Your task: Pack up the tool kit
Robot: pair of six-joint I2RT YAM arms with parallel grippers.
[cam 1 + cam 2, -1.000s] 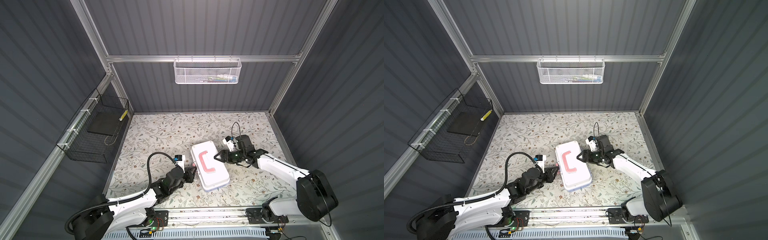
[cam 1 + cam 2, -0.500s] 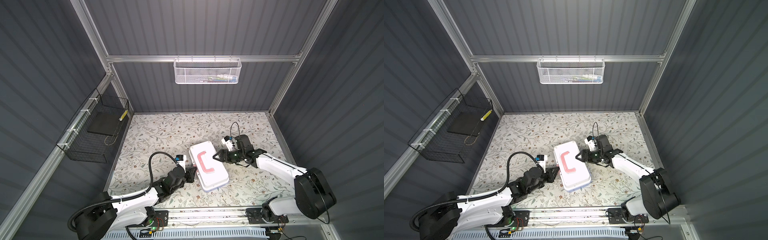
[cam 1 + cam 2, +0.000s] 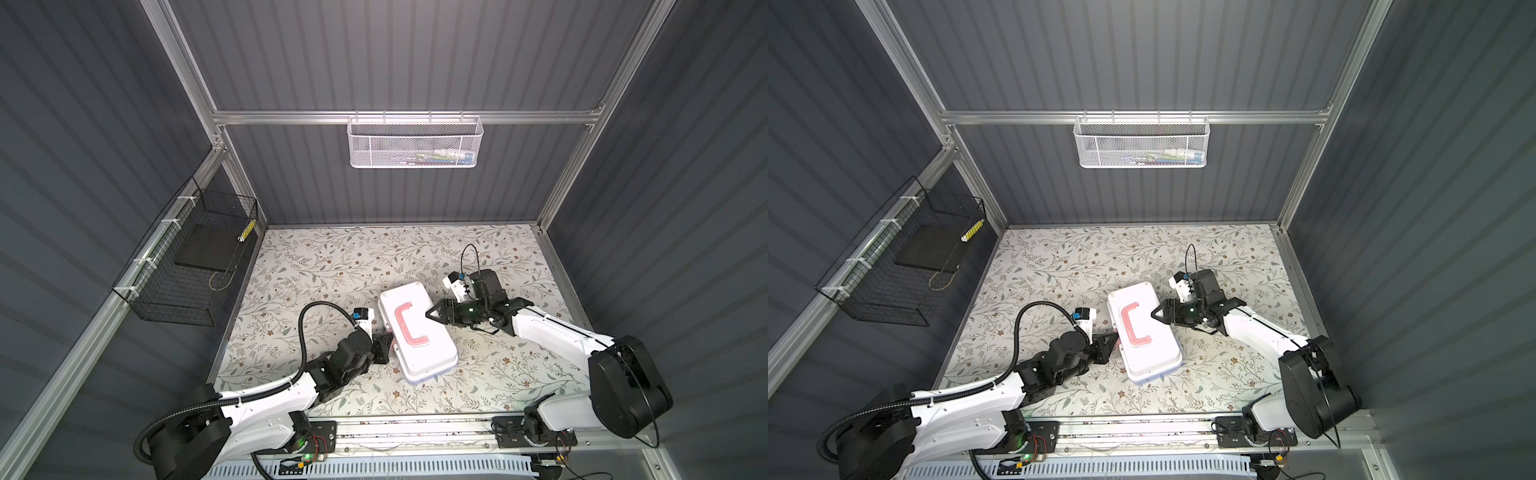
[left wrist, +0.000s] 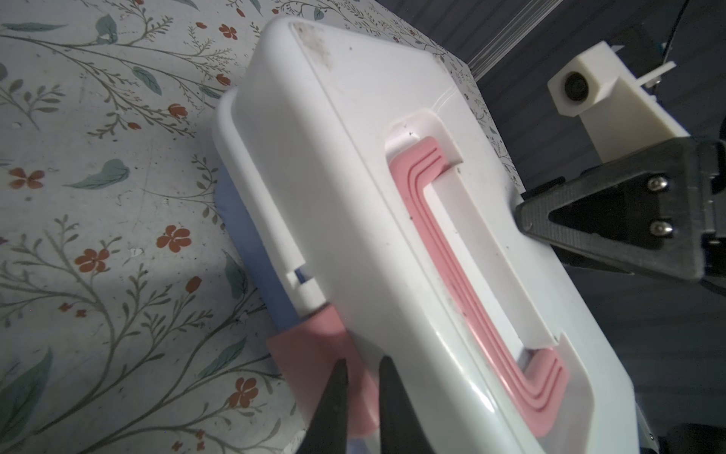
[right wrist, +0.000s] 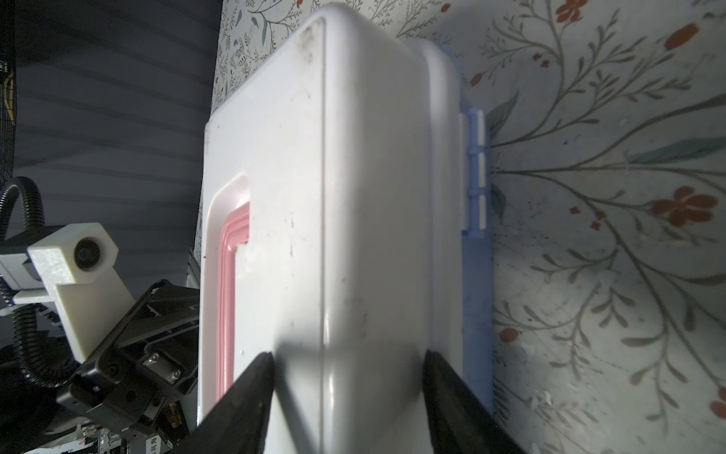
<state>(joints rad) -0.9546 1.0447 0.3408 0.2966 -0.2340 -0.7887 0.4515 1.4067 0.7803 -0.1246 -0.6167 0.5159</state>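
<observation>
The rectangular plastic tool kit case (image 3: 417, 332) (image 3: 1144, 332) is lying closed on the flowered table cover (image 3: 332, 257), near the middle of the front part and turned a little diagonally. Its white lid is facing up, and the pink-red handle (image 3: 405, 324) is lying flat in its recess. The light blue base (image 5: 477, 275) is showing under the lid.

The left gripper (image 4: 363, 377) is reaching to the pink latch (image 4: 310, 353) on the long side of the case. Its two fingers are standing almost together with a narrow gap, and I cannot tell if they are pinching the latch.

The right gripper (image 5: 345, 365) is holding the opposite long edge of the lid, with its jaws wide and both fingers pressing on it.

A white sticker (image 5: 151, 432) on the left arm is carrying printed characters, too small to read.
</observation>
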